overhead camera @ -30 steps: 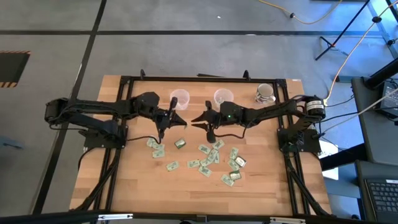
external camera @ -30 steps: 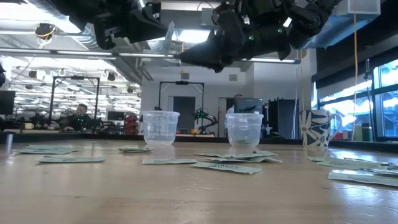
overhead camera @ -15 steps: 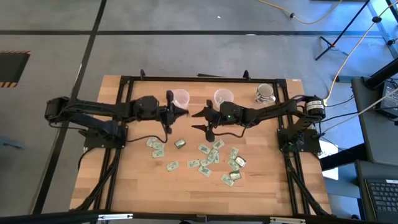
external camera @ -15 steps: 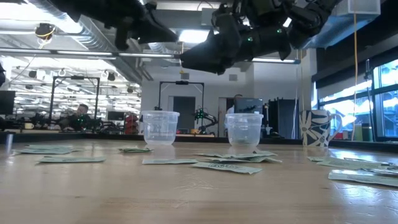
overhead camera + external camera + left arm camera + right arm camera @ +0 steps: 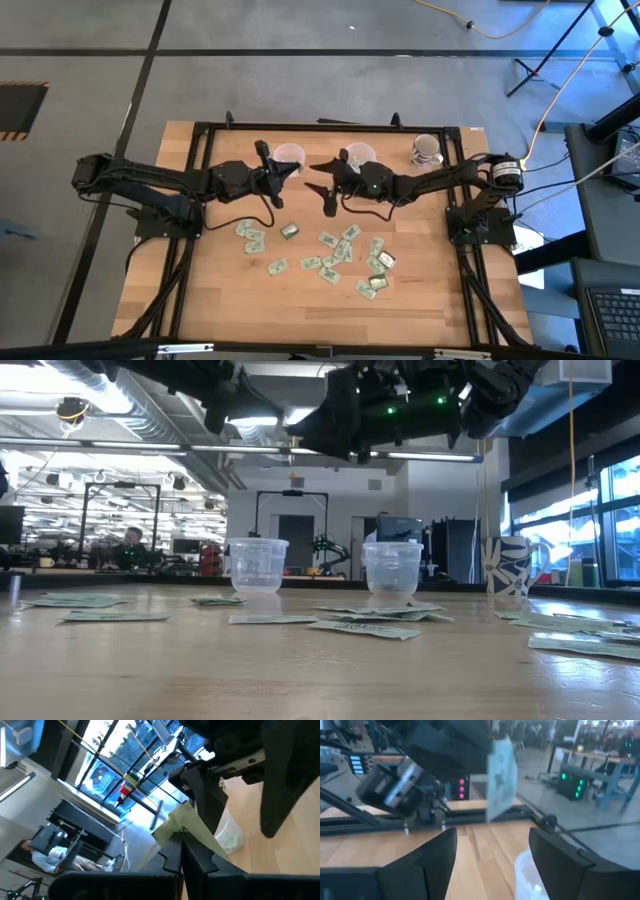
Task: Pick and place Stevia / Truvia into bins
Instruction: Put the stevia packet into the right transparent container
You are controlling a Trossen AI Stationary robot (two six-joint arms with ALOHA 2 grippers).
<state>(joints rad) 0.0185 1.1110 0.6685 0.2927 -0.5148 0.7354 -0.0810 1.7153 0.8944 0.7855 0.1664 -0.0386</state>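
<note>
My left gripper [image 5: 279,172] hangs above the table beside the left bin [image 5: 291,156], a clear round cup, and is shut on one pale green Stevia sachet [image 5: 186,827]. The right wrist view also shows that sachet [image 5: 500,774] in the left gripper. My right gripper [image 5: 323,186] hangs open and empty between the two bins, close to the right bin [image 5: 358,155]. Both bins [image 5: 258,566] [image 5: 392,568] stand upright on the table. Several more sachets [image 5: 330,255] lie flat on the wood nearer the front edge. My left gripper pinches the sachet between its two fingers [image 5: 206,806], which cover its lower part. The sachet's free upper end [image 5: 175,824] sticks out past the fingertips. The fingers point about level toward the left bin. The sachet is lifted clear of the table.
A white patterned mug [image 5: 425,150] stands at the far right of the table. A black frame [image 5: 330,127] runs along the far edge behind the bins. Loose sachets [image 5: 365,627] lie spread over the middle of the table.
My left gripper has swung from pointing toward the right gripper to pointing about level at the left bin, keeping the sachet between its fingers. My right gripper has opened wider and tipped up toward the far edge.
</note>
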